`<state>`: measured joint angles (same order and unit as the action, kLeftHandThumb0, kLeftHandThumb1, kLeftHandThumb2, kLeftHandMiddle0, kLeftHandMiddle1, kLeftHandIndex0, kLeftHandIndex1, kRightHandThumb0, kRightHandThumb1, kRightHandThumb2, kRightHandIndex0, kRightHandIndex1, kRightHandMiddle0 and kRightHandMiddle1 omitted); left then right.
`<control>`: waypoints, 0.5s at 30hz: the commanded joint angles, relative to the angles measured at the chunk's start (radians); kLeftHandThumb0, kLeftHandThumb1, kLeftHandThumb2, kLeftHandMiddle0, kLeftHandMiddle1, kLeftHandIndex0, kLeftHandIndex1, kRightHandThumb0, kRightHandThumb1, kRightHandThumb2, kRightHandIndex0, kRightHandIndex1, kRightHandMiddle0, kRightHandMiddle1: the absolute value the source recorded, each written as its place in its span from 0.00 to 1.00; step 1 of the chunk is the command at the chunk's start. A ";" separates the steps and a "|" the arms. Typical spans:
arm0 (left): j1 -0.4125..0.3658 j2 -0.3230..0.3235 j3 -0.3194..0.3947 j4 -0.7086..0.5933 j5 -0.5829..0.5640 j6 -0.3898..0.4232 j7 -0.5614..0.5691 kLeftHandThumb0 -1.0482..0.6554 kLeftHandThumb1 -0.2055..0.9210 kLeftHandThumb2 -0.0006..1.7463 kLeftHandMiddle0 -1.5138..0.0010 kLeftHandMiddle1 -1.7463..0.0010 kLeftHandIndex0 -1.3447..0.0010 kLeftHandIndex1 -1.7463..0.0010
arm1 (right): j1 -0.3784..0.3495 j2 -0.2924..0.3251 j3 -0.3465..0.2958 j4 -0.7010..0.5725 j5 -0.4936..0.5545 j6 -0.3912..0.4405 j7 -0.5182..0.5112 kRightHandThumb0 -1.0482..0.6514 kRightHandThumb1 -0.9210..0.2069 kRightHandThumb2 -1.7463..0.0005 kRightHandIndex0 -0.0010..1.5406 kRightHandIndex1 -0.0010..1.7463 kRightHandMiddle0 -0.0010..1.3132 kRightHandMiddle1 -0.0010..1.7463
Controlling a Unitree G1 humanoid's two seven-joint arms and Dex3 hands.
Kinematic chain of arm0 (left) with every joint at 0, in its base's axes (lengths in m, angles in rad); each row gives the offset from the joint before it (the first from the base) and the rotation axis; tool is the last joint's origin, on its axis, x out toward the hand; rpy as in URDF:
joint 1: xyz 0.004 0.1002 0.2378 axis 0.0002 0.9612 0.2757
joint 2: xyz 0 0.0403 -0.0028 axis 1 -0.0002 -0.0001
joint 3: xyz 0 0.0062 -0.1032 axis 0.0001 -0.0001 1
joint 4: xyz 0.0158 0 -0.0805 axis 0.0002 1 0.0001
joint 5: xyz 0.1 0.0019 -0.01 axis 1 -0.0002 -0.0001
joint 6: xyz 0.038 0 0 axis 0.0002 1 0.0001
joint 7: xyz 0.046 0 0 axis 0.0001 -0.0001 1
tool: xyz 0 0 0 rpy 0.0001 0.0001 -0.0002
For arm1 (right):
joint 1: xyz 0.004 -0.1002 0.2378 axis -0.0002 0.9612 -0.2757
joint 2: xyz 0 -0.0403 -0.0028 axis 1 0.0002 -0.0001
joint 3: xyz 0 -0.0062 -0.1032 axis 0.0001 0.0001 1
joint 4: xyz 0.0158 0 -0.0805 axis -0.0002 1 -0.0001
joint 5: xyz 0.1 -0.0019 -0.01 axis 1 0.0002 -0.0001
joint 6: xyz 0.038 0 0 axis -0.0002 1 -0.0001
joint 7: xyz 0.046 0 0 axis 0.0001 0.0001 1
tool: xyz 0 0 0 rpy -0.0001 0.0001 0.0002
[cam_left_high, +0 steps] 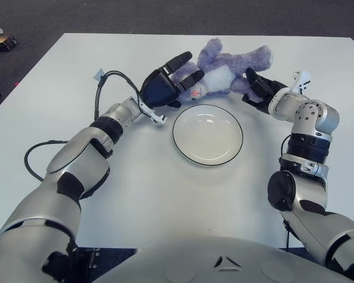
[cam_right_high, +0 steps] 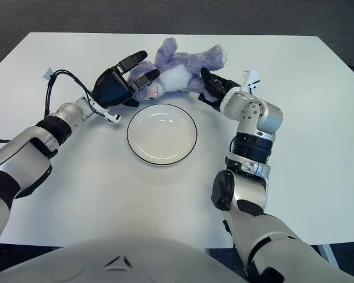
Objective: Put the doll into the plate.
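Purple doll (cam_left_high: 227, 66), left hand (cam_left_high: 165, 82) fingers (cam_left_high: 179, 60) spread

A fluffy purple plush doll (cam_left_high: 224, 68) with a white belly and pale muzzle lies on its side just beyond the far rim of an empty, round white plate (cam_left_high: 207, 135) edged with a thin dark line.

Illumination is bright, even and diffuse from overhead; the white table (cam_left_high: 165, 194) shows no glare and no blown-out zones. Shadows are soft and short, visible under the arms and along the plate (cam_left_high: 207, 135) rim. Focus is sharp to all 4 table edges, with no motion blur.
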<state>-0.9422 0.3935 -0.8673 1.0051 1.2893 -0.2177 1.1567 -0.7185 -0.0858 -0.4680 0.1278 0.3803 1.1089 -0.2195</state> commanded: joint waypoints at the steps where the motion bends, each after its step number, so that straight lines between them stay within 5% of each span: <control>1: -0.008 0.003 -0.013 0.000 0.012 0.025 0.021 0.26 0.99 0.01 0.86 1.00 0.80 0.98 | -0.017 0.003 -0.004 0.009 0.006 0.008 -0.002 0.70 0.18 0.76 0.52 1.00 0.46 1.00; 15: 0.013 -0.043 -0.031 0.052 0.015 0.141 0.091 0.27 0.97 0.00 0.90 1.00 0.83 1.00 | -0.025 -0.011 0.002 0.042 -0.001 -0.003 0.010 0.69 0.17 0.76 0.52 1.00 0.48 1.00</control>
<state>-0.9343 0.3527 -0.8885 1.0441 1.3035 -0.0923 1.2323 -0.7289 -0.0867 -0.4678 0.1582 0.3774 1.1090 -0.2180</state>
